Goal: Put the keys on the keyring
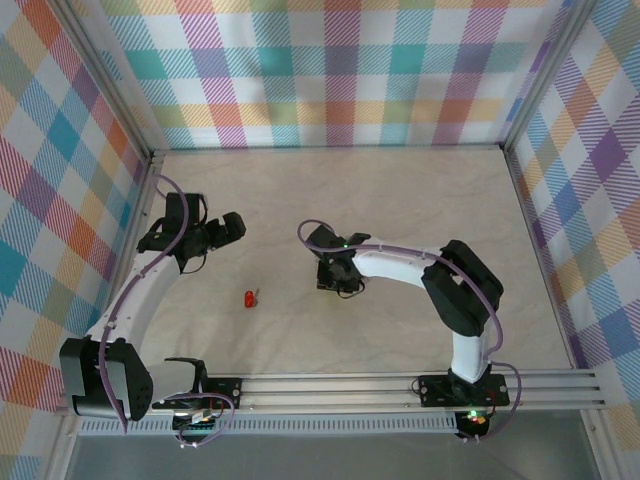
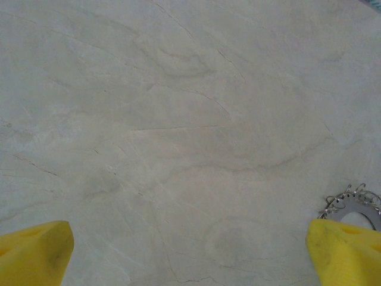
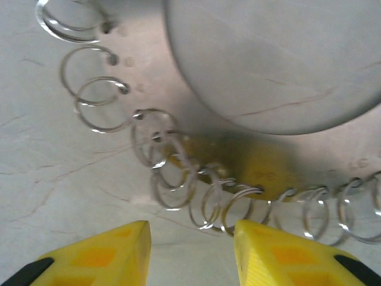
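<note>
The key (image 1: 249,298), tiny with a red head, lies on the table between the two arms. The keyring (image 3: 196,119) is a flat silvery ring fringed with small wire loops (image 3: 172,173). It lies just ahead of my right gripper (image 3: 190,250). That gripper's yellow fingers (image 3: 101,256) stand apart with the nearest loops between their tips, and the right fingertip is close to the loops. In the top view my right gripper (image 1: 340,283) points down at the table's middle. My left gripper (image 2: 190,256) is wide open over bare table, with the keyring's edge (image 2: 357,205) beside its right fingertip (image 2: 345,250).
The table (image 1: 400,200) is a pale marbled surface, walled on three sides by plaid panels (image 1: 330,70). An aluminium rail (image 1: 400,385) carrying the arm bases runs along the near edge. My left gripper (image 1: 232,228) hovers at the left, above bare table.
</note>
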